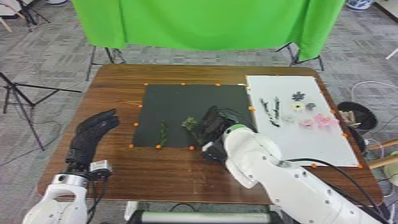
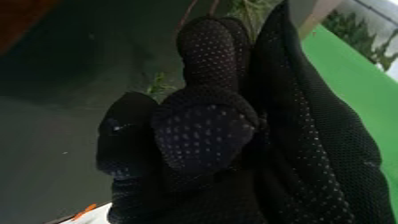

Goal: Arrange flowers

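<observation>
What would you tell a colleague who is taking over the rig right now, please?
Left hand: open, over the table's left side, holding nothing.
Right hand: at the right part of the dark sheet; whether it holds anything, I cannot tell.
Things: one green sprig lies on the dark sheet; a second sprig is beside the right hand. Dark stems, pink flowers and smaller blooms lie on the white board.
Done: greenery is on the dark sheet.
Left: probably adding the stems and flowers from the white board.
</observation>
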